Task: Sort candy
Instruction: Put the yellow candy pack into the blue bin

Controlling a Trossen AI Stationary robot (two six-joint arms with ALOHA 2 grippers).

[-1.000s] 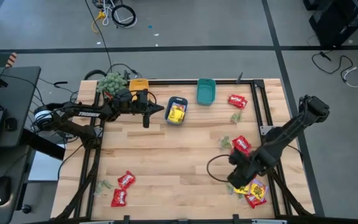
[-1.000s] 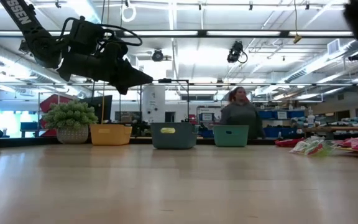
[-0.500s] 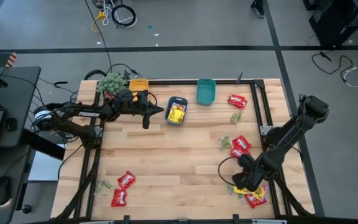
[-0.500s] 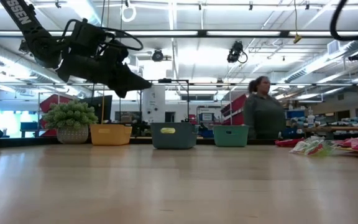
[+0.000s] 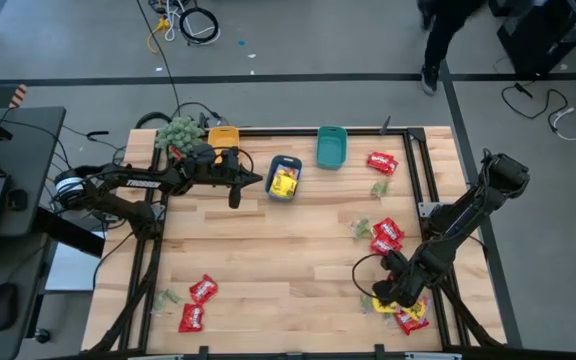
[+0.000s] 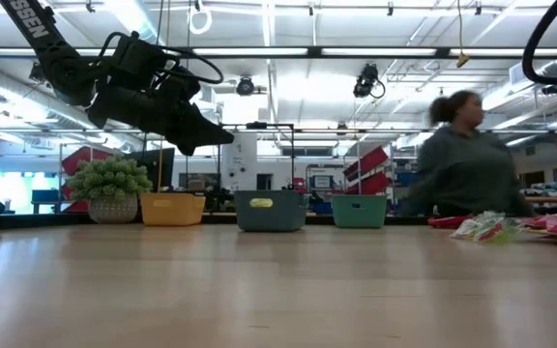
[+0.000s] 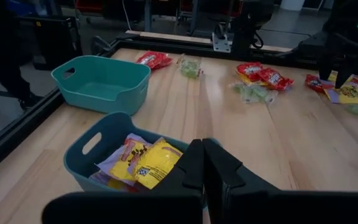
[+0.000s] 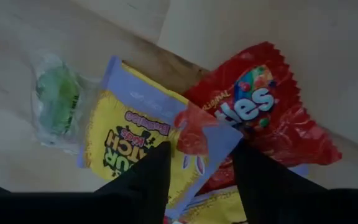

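Where right claw (image 8: 197,168) straddles, yellow packet (image 8: 135,146).

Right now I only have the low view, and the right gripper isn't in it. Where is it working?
Observer: The right gripper is low over the candy pile at the table's near right corner, fingers open either side of a yellow packet.
Operator: Anything else in that pile?
Observer: A red packet partly under the yellow one, and a pale green packet beside it.
Operator: And the left gripper I see hanging up high?
Observer: The left gripper is shut and empty, above the blue bin.
Operator: What's in that bin?
Observer: Yellow packets; the teal bin next to it looks empty.
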